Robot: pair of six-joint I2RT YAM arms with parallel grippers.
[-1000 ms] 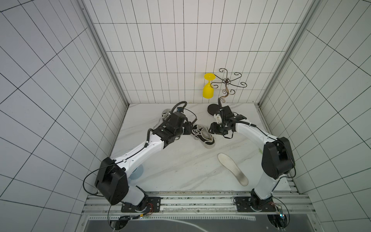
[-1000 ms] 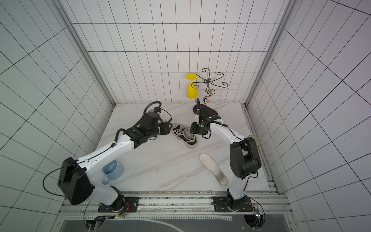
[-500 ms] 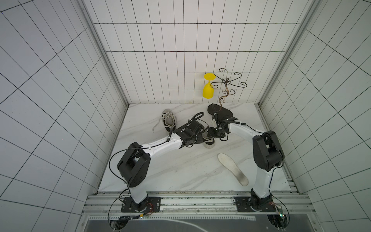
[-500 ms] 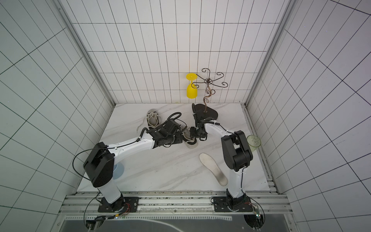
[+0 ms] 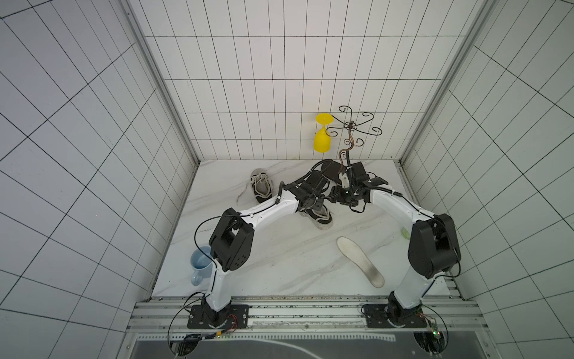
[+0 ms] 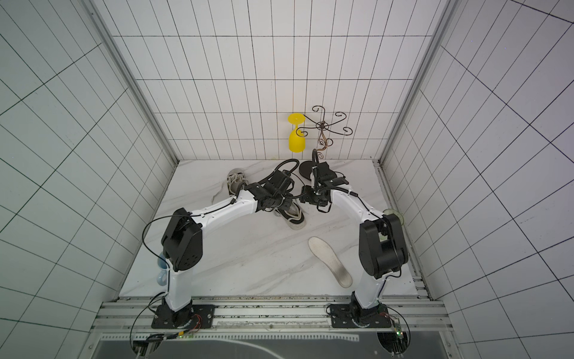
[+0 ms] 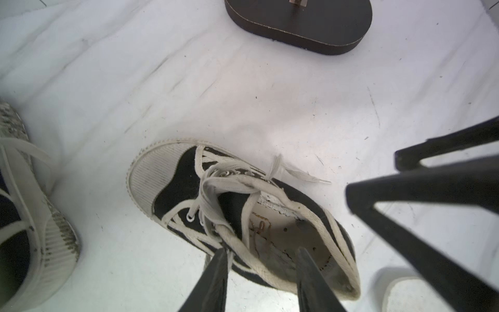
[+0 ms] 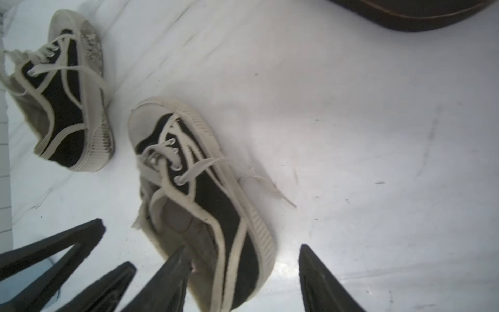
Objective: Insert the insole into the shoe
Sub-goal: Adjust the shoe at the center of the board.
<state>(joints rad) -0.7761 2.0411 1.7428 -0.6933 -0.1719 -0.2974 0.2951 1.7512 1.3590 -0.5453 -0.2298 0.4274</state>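
A black-and-white sneaker, the shoe (image 5: pixel 320 217) (image 6: pixel 293 217), lies mid-table between my two grippers. My left gripper (image 7: pixel 263 260) is open and straddles the shoe's (image 7: pixel 243 205) near side wall. One finger (image 7: pixel 306 270) is inside the opening and the other is outside by the laces. My right gripper (image 8: pixel 243 262) is open across the heel end of the shoe (image 8: pixel 202 205), one finger (image 8: pixel 175 270) in the opening, the other outside on the table. The white insole (image 5: pixel 360 261) (image 6: pixel 330 261) lies flat, front right, apart from both grippers.
A second sneaker (image 5: pixel 261 186) (image 8: pixel 64 108) lies back left. A black wire stand (image 5: pixel 351 127) with a dark base (image 7: pixel 299 21) and a hanging yellow goblet (image 5: pixel 322 138) is at the back. A blue mug (image 5: pixel 201 264) sits behind the left arm.
My left arm swung right from the back-left sneaker to the middle shoe and its jaws narrowed. My right gripper stayed at the shoe and opened wider.
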